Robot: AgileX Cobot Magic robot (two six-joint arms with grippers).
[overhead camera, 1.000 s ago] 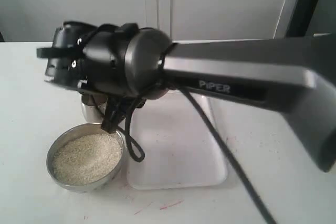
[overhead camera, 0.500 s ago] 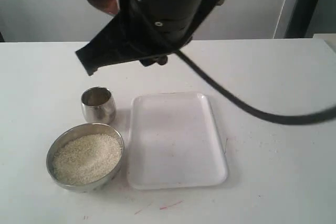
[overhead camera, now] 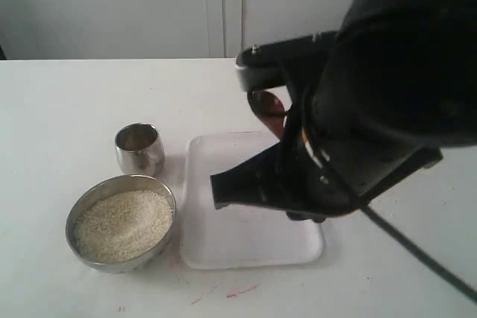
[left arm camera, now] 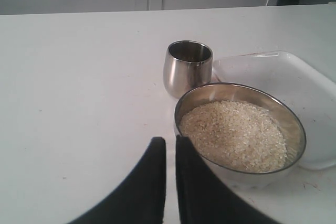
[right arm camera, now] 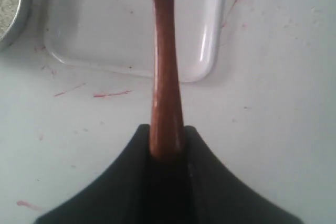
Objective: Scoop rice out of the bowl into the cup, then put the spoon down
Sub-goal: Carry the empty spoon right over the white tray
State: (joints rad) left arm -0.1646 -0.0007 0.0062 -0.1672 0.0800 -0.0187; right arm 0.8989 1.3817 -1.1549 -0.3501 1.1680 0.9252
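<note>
We are pinching the spoon (right arm camera: 166, 77) by its handle in our right claw (right arm camera: 167, 139), holding it over the white tray (overhead camera: 223, 247). Our left claw (left arm camera: 169, 148) is sitting slightly open and empty near the bowl (left arm camera: 210, 95) of rice (left arm camera: 231, 132), well back from the cup (left arm camera: 187, 72).

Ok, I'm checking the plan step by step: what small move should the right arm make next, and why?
Probably lower the spoon onto the white tray. The right claw is shut on its handle and holds it above the tray, away from the cup and the bowl, so setting it down seems due.
</note>
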